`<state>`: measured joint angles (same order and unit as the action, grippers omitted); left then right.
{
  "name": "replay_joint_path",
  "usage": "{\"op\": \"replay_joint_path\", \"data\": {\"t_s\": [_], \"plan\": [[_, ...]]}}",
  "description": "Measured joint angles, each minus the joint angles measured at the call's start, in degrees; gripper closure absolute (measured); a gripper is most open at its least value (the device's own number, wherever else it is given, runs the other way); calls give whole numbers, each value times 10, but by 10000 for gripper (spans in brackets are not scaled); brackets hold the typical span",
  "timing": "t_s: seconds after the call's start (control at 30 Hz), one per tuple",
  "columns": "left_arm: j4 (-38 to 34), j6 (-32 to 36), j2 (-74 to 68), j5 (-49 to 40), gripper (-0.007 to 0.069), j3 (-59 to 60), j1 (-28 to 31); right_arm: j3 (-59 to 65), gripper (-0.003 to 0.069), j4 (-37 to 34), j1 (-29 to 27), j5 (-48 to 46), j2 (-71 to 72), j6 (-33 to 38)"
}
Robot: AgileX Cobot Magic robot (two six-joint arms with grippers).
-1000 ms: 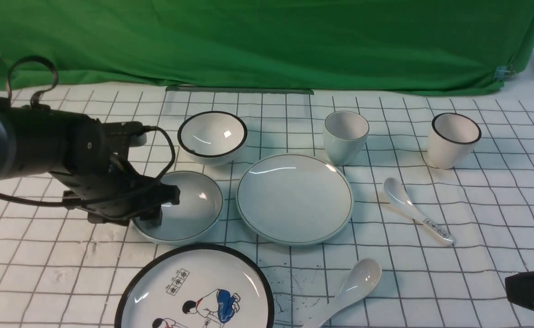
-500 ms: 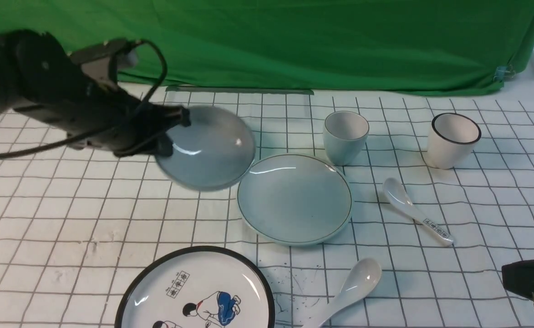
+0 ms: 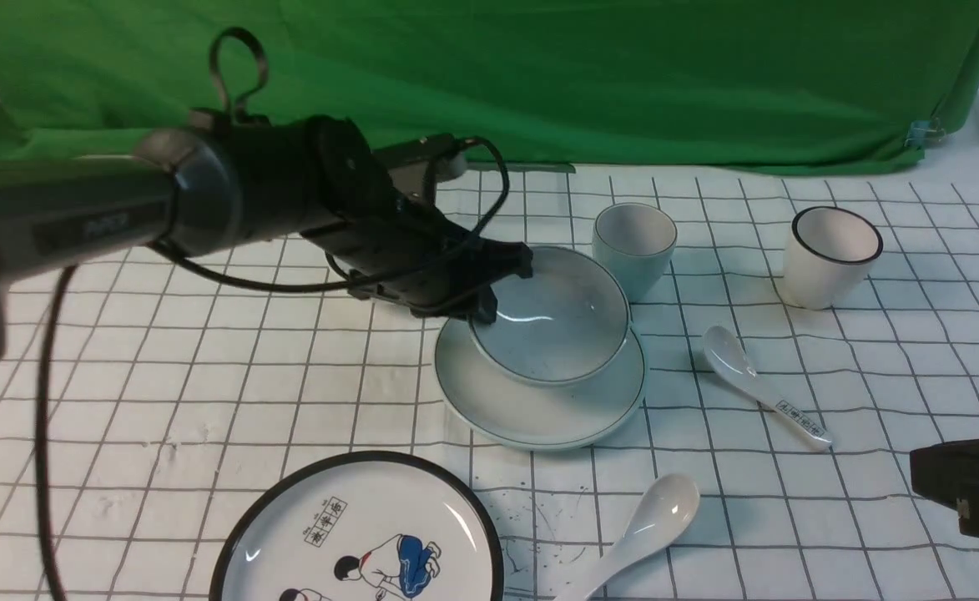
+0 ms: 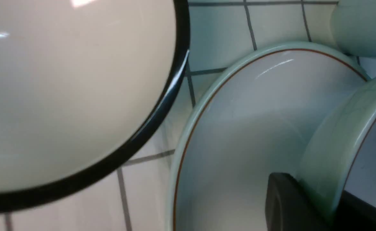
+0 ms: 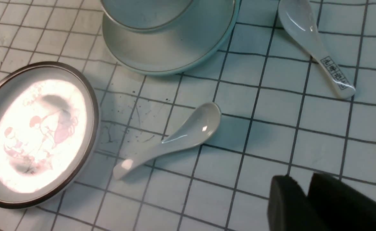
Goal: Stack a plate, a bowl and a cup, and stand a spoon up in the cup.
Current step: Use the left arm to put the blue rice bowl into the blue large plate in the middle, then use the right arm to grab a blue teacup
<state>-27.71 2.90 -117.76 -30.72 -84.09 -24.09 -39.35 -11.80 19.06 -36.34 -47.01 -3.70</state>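
Looks like a robotics lab: robot arm [image 3: 247,188] over gridded counter [image 3: 205,467]. Green cloth [image 3: 489,75] b/g.

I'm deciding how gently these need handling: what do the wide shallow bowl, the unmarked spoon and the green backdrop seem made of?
Bowl: probably glazed ceramic, glossy, given its sharp light streak.
Unmarked spoon: likely glazed ceramic too, smooth white with a bright highlight, though glossy plastic is possible.
Backdrop: fabric, fairly matte, judging by its soft folds.
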Motion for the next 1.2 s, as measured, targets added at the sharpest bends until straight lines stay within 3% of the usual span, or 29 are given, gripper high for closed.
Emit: {"op": "replay_joint_path", "data": {"t_s": [0.3, 0.57, 0.7, 0.73, 0.77, 0.83, 0.93, 1.03, 1.2], "plan": [[-2, 0, -26, -5, 536, -19, -2, -7, 506, 20, 0, 13, -25, 2], [0, 0, -23, -30, 328, -24, -2, -128, 476, 55, 0, 32, -149, 2], [38, 0, 14, -101, 288, -30, 1, -260, 347, 59, -1, 33, -279, 8], [52, 0, 36, -127, 300, -30, 1, -303, 281, 59, -1, 34, -326, 15], [54, 0, 39, -130, 300, -30, 1, -309, 271, 59, -1, 34, -333, 16], [79, 2, 84, -157, 378, -27, 0, -379, 162, 59, -1, 34, -417, 24], [103, 5, 140, -174, 505, -10, -1, -456, 78, 59, -1, 28, -513, 31], [114, 14, 195, -183, 602, 17, -1, -541, 67, 60, -4, 10, -606, 32], [137, 17, 276, -190, 624, 73, -2, -645, 85, 62, -25, -30, -720, 30]]}}
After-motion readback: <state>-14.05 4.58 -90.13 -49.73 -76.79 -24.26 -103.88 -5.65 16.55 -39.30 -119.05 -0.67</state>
